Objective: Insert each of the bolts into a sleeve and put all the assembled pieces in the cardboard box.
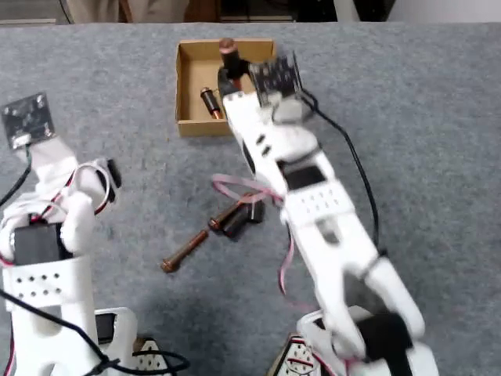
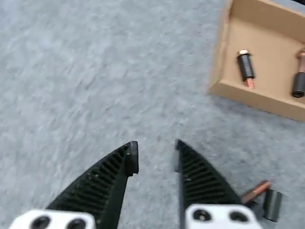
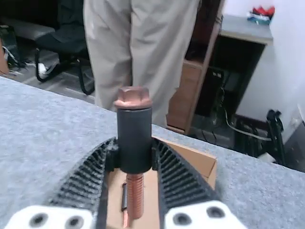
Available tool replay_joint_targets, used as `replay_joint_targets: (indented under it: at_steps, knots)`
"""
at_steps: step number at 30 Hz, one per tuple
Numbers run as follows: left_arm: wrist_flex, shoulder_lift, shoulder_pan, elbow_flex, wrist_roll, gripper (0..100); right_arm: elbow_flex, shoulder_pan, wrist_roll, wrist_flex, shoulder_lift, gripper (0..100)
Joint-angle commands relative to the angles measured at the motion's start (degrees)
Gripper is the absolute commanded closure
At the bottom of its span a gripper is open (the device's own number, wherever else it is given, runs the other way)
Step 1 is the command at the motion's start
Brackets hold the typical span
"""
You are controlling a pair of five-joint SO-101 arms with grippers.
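Where the right tool (image 3: 134,147) grips, the black-sleeved bolt (image 3: 134,117) seems copper.

Grey table (image 1: 438,94), brown cardboard box (image 1: 192,74), copper-orange bolt (image 1: 185,251), black sleeve (image 3: 135,138), white arm (image 1: 313,196), black fingers (image 2: 112,171) with little ridges

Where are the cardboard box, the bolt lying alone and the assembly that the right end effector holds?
cardboard box (image 1: 197,70): high view, bare floor.
lone bolt (image 1: 188,249): high view, mid shank.
held assembly (image 3: 135,138): right wrist view, black sleeve.
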Motion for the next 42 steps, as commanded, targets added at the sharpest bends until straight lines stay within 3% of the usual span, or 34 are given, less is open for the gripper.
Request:
replay_joint_targets:
  at_steps: [1, 12, 16, 18, 27, 31, 35, 42]
  knots:
    - [0.09, -5.58, -2.02, 2.02, -0.35, 94, -14.46, 1.98, 0.35, -2.11, 11.65, 99.3]
    - [0.09, -21.32, -2.46, 12.4, -5.1, 94, -38.73, 2.95, 7.38, -2.02, 41.63, 99.1]
    - [2.02, -22.29, -2.46, 13.71, -4.75, 95, -43.56, 4.0, 7.21, -1.93, 49.36, 89.6]
    - [3.25, -22.29, -2.29, 13.89, -5.01, 95, -44.44, 4.26, 7.47, -1.85, 51.38, 85.7]
    - [3.43, -22.2, -2.29, 14.33, -4.84, 94, -44.35, 4.18, 7.56, 8.35, 48.84, 87.3]
    - [3.6, -22.2, -2.37, 14.59, -4.84, 94, -44.7, 4.0, 7.56, 20.13, 43.38, 87.5]
    - [5.71, -19.3, -2.46, 13.36, -4.66, 91, -44.7, 3.47, 7.56, 38.59, 34.51, 87.5]
    - [9.76, 1.98, 0.26, 2.99, -0.09, 90, -44.53, 3.74, 7.56, 67.6, 19.03, 87.5]
